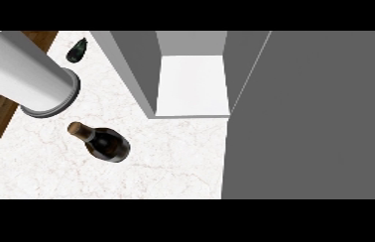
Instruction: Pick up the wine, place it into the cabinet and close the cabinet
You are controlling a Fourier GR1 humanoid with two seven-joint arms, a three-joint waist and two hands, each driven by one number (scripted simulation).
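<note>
A dark glass wine bottle (106,143) stands on the white marble counter (176,161), seen from steeply above so that its rounded shoulders and tan cork top show. It sits left of centre, in front of and well apart from the cabinet (139,72), and nothing touches it. The cabinet is a grey box with flat, matte walls; its interior has a pale, smooth floor (194,85) and stands open. Its broad grey door (300,117) fills the right side of the view as a plain flat panel. A thick, smooth grey cylinder with a ringed end, an object standing on the counter, crosses the upper left corner. A small dark shape, apparently another bottle (78,49), shows beyond it. A strip of brown wood (7,112) edges the counter at far left.
</note>
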